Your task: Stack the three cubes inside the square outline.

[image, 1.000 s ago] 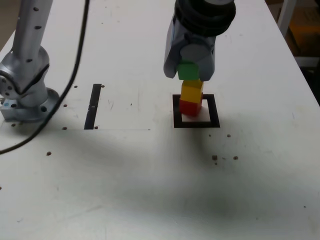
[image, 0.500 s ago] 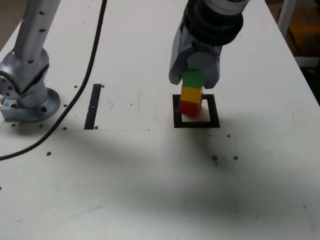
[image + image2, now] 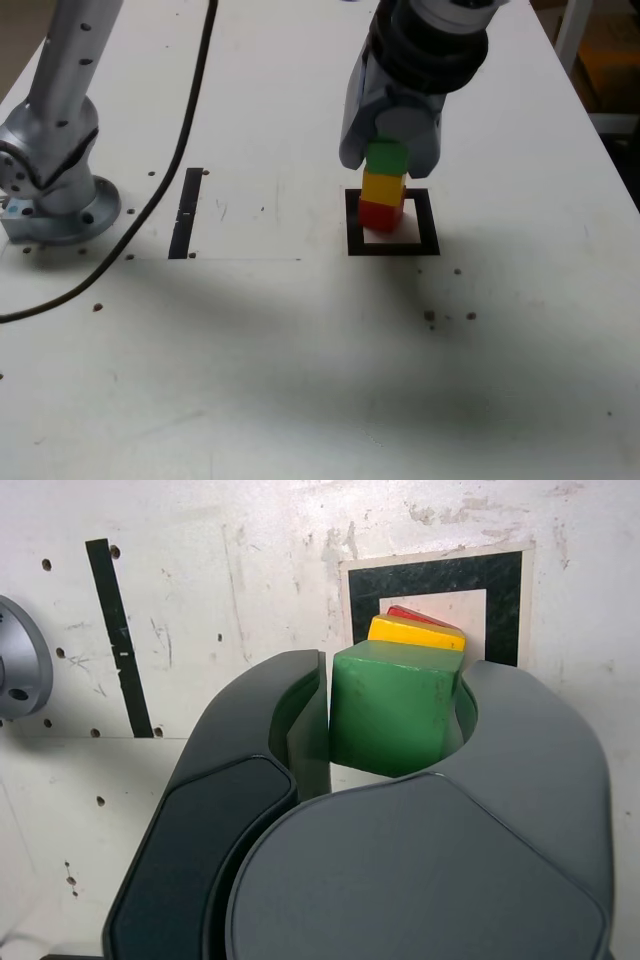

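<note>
In the exterior view, right of centre in the frame, three plain cubes stand in a column inside the black square (image 3: 428,222): red (image 3: 381,216) lowest, yellow (image 3: 383,189) in the middle, green (image 3: 387,157) on top. Green is matt with faintly scuffed edges, its corners slightly turned from yellow's. The jaws (image 3: 396,715) are closed on green, one on either side

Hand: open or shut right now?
Shut on the green cube. In the wrist view, the hand has one jaw against each side of the green cube.
</note>
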Robot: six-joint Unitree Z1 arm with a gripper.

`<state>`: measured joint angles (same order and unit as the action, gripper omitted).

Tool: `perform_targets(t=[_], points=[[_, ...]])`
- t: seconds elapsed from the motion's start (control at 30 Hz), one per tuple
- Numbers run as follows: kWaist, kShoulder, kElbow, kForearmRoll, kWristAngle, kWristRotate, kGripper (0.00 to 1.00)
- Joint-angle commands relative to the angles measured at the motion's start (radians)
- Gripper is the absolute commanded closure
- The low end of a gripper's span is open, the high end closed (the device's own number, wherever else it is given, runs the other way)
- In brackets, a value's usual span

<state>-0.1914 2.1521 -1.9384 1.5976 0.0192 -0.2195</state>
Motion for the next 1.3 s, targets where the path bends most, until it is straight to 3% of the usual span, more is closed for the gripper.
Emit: perform_targets(t=[0.0,0.1,0.3,0.43,0.77,1.07,1.27], points=[[0.001,0.002,-0.003,0.013,0.001,0.002,0.5],[0.001,0.002,-0.002,0.014,-0.001,0.003,0.41],[0.004,-0.007,0.0,0.014,0.002,0.012,0.13],[0.004,-0.016,0.005,0.017,0.014,0.012,0.02],[0.004,-0.099,0.042,0.018,0.034,0.007,0.0],[0.018,-0.355,0.313,0.011,0.018,-0.015,0.0],[0.032,-0.517,0.542,-0.066,0.003,-0.021,0.01]])
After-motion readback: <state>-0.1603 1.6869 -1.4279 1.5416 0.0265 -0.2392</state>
